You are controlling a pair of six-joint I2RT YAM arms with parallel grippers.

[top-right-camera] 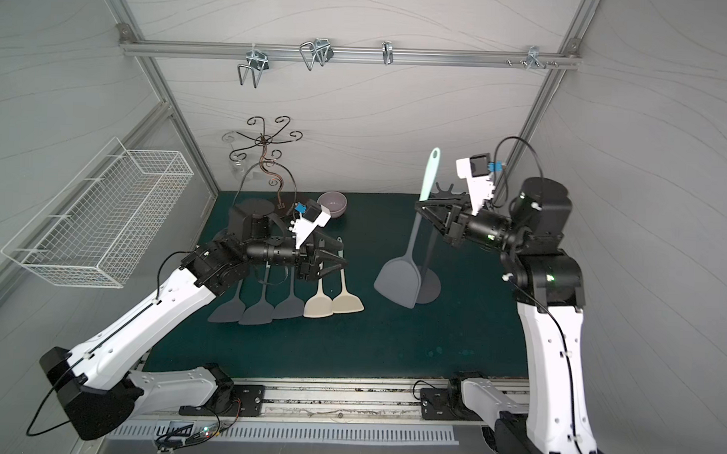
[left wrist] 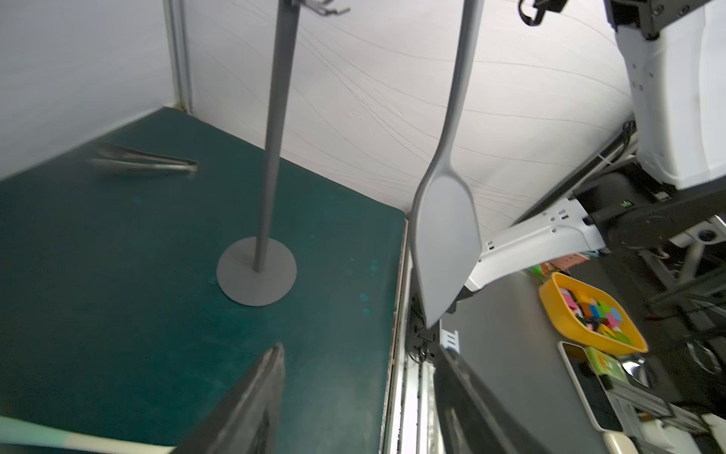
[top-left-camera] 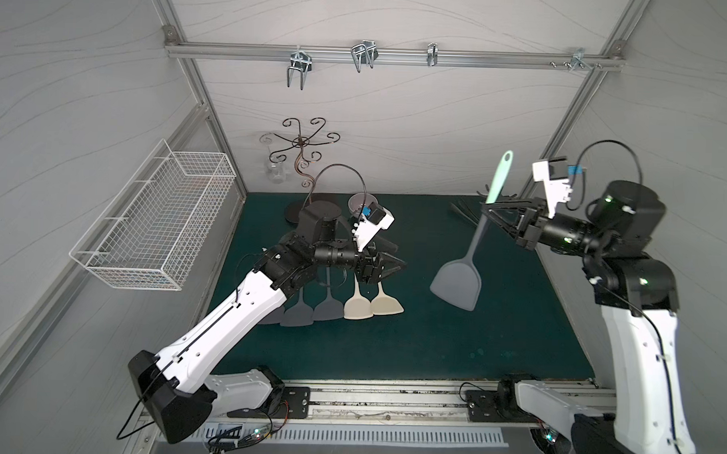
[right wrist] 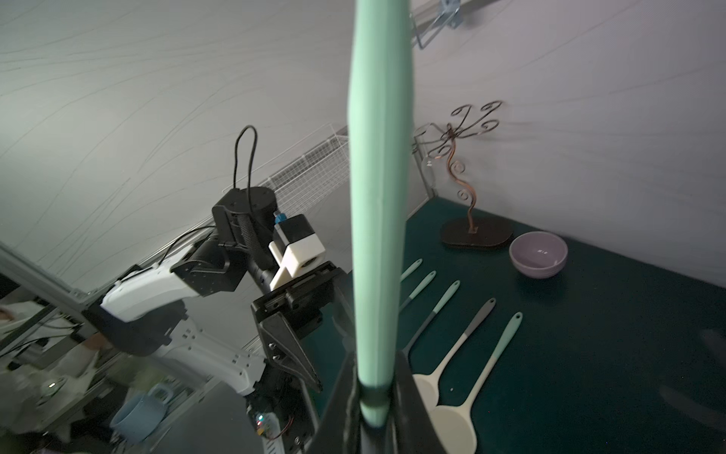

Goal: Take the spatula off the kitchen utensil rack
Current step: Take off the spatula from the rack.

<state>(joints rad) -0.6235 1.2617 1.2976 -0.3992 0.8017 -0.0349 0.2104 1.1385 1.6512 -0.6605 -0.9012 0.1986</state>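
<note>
The green mat (top-left-camera: 390,353) covers the work surface inside a white-walled enclosure. A white wire basket (top-left-camera: 154,220) hangs on the left wall, clear of both arms.

The kitchen utensil rack (top-right-camera: 430,288) stands on the right half of the mat, with its round base flat and its pole upright. In the left wrist view its pole and base (left wrist: 256,275) are fully visible.

The spatula (top-right-camera: 397,279) is off the rack. It hangs blade-down above the mat, slightly tilted, just beside the pole. In a top view the grey blade overlaps the rack's base. In the left wrist view the blade (left wrist: 446,236) is apart from the pole.

The right gripper (top-left-camera: 485,207) is clamped on the mint-green handle (right wrist: 379,196), with both jaws pressed against its sides. The gripper is level with the rack's crown of hooks, which partly hides the crown in both top views.

The left gripper (top-right-camera: 342,262) hovers over the left half of the mat with its jaws apart and nothing between them.

- A row of five spatulas (top-right-camera: 286,308) lies flat beneath the left gripper and its arm, which cover most of their handles.
- A brown scrolled stand (top-left-camera: 302,151) occupies the back left corner.
- A purple bowl (top-right-camera: 332,203) sits just beside the brown scrolled stand.
- Tongs (left wrist: 145,161) lie on the mat near the back wall, behind the rack.
- Metal hooks (top-left-camera: 363,55) hang on the rail above.
</note>
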